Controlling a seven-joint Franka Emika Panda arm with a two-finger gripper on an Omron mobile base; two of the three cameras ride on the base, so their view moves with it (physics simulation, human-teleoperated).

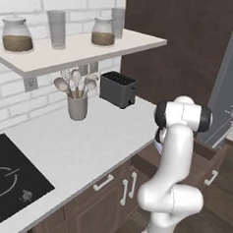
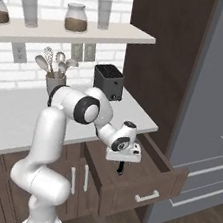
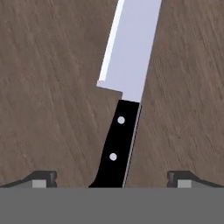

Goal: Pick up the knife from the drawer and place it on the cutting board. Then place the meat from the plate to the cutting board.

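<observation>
Reaching into the open drawer (image 2: 143,181) for the knife (image 3: 124,87): step 1 of the task, the pick-up, judged not yet made. Gripper (image 2: 120,169) poised low inside the drawer, pointing down at its wooden floor, jaws spread to their widest and holding nothing. In the hand view, 2 dark fingertips (image 3: 43,178) standing well apart on either side of the knife's handle, neither one touching it.

Knife lying flat on the drawer floor, lengthwise between the jaws. Handle black, slightly curved, with 2 pale rivets along its middle; blade long, flat and silver-grey, with a stepped heel where it meets the handle, running away from the gripper and leaning a little to one side. Tip of the blade cut off by the edge of the hand view.

Next move, as a judgement: lowering a little further until the fingers bracket the handle, closing squarely across its narrow width, then lifting straight up clear of the drawer's front wall before swinging toward the counter (image 1: 82,140) above the drawer. Handle slim and smooth, so an off-centre pinch likely to let the long blade tip downward.

Cutting board, meat and plate not identifiable beside the drawer from these views; step 2 judged untouched.
</observation>
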